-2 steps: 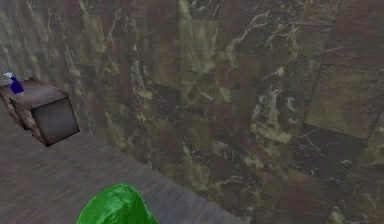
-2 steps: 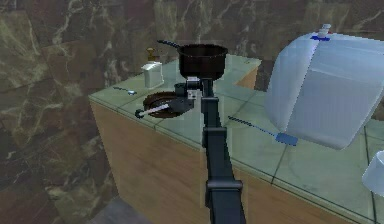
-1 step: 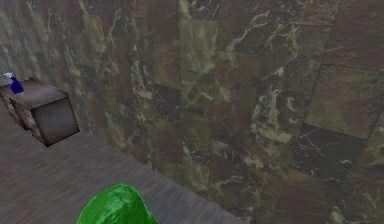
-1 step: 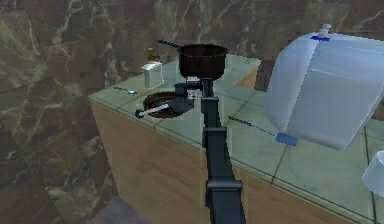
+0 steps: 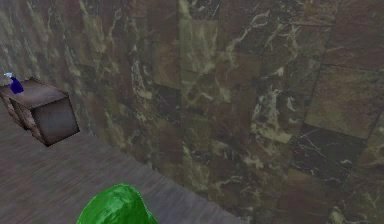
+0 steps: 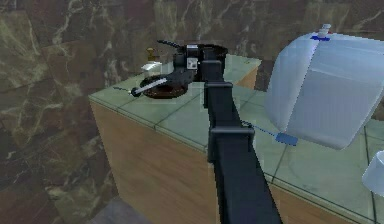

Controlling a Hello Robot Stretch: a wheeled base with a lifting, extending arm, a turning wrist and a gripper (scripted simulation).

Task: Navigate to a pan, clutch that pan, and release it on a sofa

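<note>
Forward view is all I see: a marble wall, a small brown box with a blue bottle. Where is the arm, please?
Observer: In the arm side view, the dark square arm reaches over a green-tiled counter with wooden sides.
Operator: Is a pan there?
Observer: A dark round pan lies on the counter at the gripper; whether it is held, I cannot tell.
Operator: Anything else?
Observer: A large translucent white jug with blue caps stands at that view's right.

Dark brown marble wall veined green and cream; pale green tiled surface with tan sides; dark round pan.
</note>
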